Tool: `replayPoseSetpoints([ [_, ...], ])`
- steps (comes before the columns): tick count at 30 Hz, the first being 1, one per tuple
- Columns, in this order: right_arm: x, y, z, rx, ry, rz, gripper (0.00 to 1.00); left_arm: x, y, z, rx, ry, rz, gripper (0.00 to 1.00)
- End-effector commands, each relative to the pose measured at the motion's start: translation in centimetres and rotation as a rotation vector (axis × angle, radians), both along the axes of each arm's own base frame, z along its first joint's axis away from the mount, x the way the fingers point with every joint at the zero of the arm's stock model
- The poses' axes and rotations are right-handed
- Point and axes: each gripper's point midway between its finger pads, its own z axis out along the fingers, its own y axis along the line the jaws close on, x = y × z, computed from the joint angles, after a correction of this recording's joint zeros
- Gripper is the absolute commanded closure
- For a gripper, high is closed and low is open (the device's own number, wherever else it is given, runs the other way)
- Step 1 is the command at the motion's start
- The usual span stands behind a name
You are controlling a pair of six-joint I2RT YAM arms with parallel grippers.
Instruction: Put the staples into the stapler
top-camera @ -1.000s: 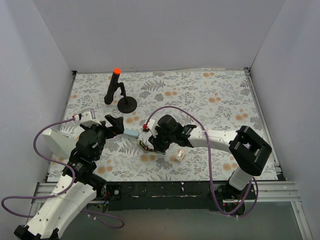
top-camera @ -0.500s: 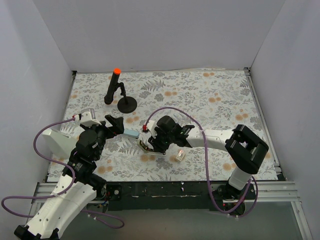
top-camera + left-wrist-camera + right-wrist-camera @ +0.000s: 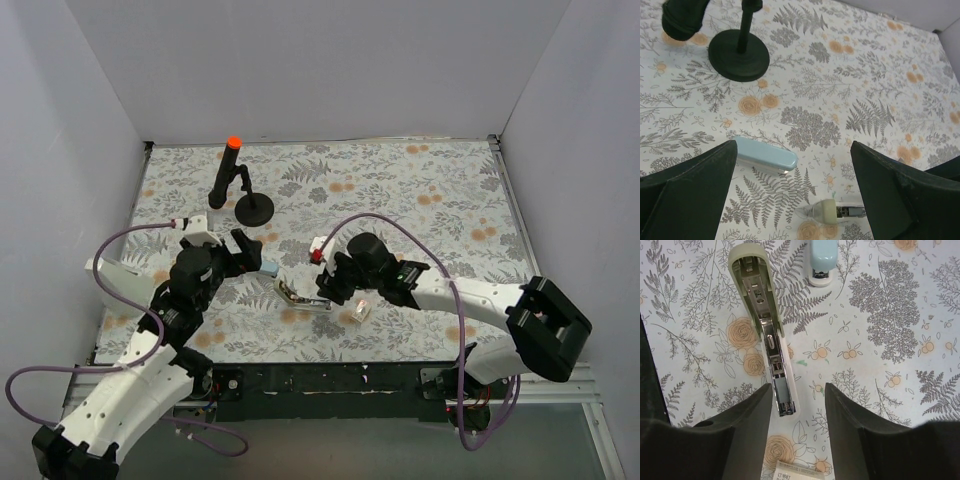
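Note:
The stapler (image 3: 760, 315) lies opened flat on the floral mat, its olive-green cover at the far end and its silver channel pointing toward me. A grey block, seemingly the staples (image 3: 781, 389), sits in the channel near its end. The staple box (image 3: 795, 473) peeks in at the bottom edge. My right gripper (image 3: 799, 390) is open just above the mat, with the channel's tip between its fingers, nearer the left one. In the top view the stapler (image 3: 298, 297) lies between both grippers. My left gripper (image 3: 792, 145) is wide open and holds nothing, to the left of the stapler's green end (image 3: 832, 211).
A light blue bar (image 3: 765, 156) lies on the mat just left of the stapler, under the left gripper. A black stand with an orange tip (image 3: 240, 185) is at the back left. White walls close in the mat on three sides.
My right arm has risen slightly and its jaws have widened a little. The left gripper has shifted slightly right, toward the stapler.

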Motion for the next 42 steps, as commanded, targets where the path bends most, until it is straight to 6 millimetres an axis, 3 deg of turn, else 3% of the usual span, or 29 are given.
replayPoseSetpoints([
  [1, 0.2, -0.8, 1.0, 0.131, -0.058, 0.048, 0.45, 0.2, -2.3, -1.5, 0.042, 0.060, -0.137, 0.02],
  [2, 0.2, -1.0, 1.6, 0.163, -0.077, 0.048, 0.45, 0.2, -2.7, -1.9, 0.047, 0.080, -0.153, 0.02],
  [8, -0.4, -2.3, 0.1, 0.236, -0.126, 0.051, 0.43, 0.3, -4.8, -3.5, 0.014, 0.162, -0.234, 0.02],
  [18, -1.2, -2.4, -2.5, 0.285, -0.128, 0.073, 0.44, -0.4, -7.8, -6.7, -0.057, 0.319, -0.337, 0.02],
  [27, -1.6, -2.0, -4.1, 0.277, -0.095, 0.100, 0.48, -1.4, -8.7, -7.3, -0.056, 0.364, -0.374, 0.12],
  [42, -1.8, -1.3, -5.2, 0.269, -0.046, 0.143, 0.54, -2.3, -9.4, -9.0, 0.054, 0.430, -0.333, 0.25],
])
